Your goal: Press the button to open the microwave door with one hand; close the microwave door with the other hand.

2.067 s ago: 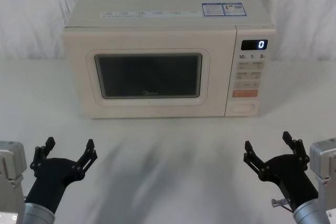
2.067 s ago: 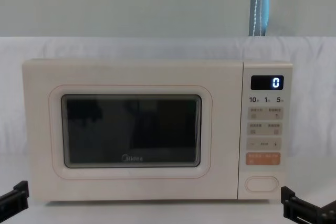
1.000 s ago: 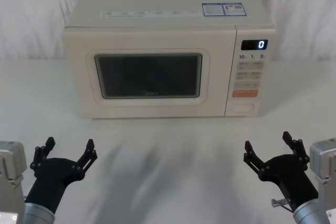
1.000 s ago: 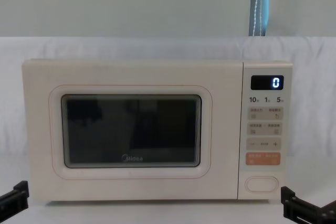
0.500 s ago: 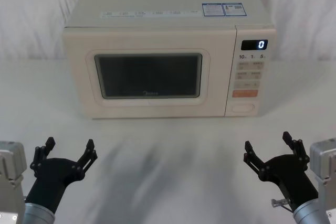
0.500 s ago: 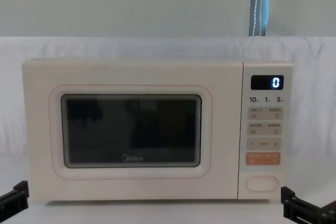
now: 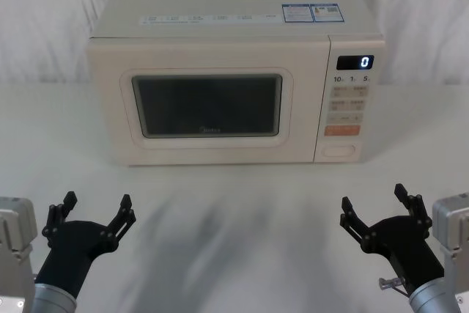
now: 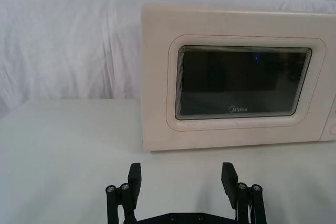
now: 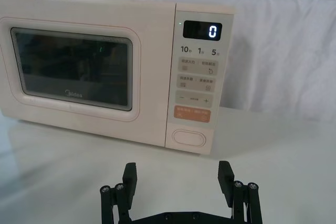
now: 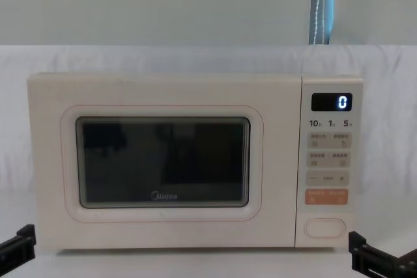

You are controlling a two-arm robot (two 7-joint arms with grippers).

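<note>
Clearly, no step of the task has been begun yet. The microwave [image 7: 234, 71] is set on the white counter [image 7: 234, 225], its door [image 7: 209, 100] shut flush against the body and its display [image 7: 355, 62] reading 0. The button [image 7: 340, 150], the large plain pill-shaped key, is found at the bottom of the microwave's control panel, just below the orange key [image 7: 342, 130], and nothing is touching it.

The right end effector [image 7: 375, 207] is held low over the counter, well in front of the microwave and roughly in line with its control panel; its fingers are spread apart and nothing is held. The left end effector [image 7: 95, 209] is held likewise in front of the microwave, opposite the door's left edge, fingers spread and empty.

The step in hand is judged to be the approach to the button. Since the right end effector sits nearer the panel side of the microwave, it is probably the one to be sent forward. A fingertip would have to be lined up squarely with the button, kept clear of the orange key above it, and then pushed straight in. The door can be expected to swing out towards the left of the microwave, so the left end effector should be kept out of that arc until the closing push is called for.
</note>
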